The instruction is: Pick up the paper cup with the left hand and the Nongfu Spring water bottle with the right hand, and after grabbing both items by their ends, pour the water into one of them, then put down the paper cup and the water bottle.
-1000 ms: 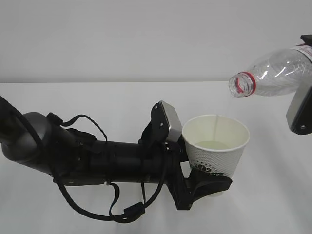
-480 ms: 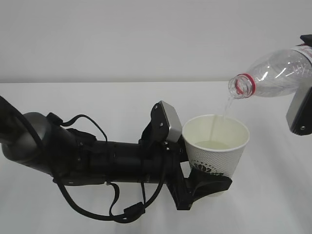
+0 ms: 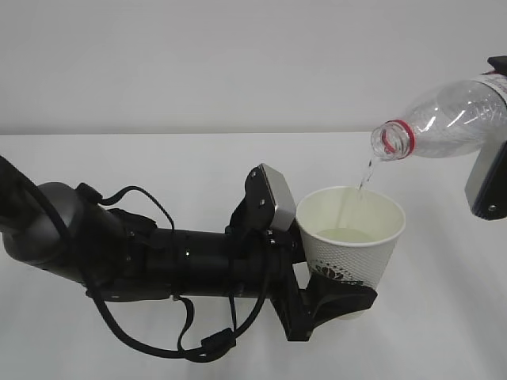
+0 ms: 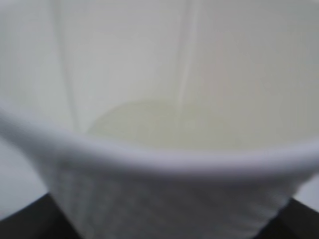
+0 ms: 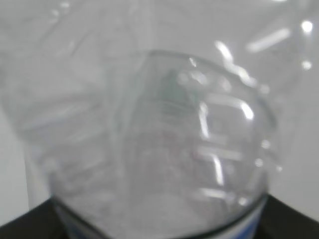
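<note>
The black left gripper (image 3: 337,301) is clamped round the base of the small white tapered paper cup (image 3: 350,241) with its embossed wall, held upright above the white table (image 3: 158,158). The right gripper (image 3: 491,178) grips the clear ribbed plastic bottle (image 3: 444,119), tilted neck-down, thin water (image 3: 363,176) dribbling into the cup.
</note>
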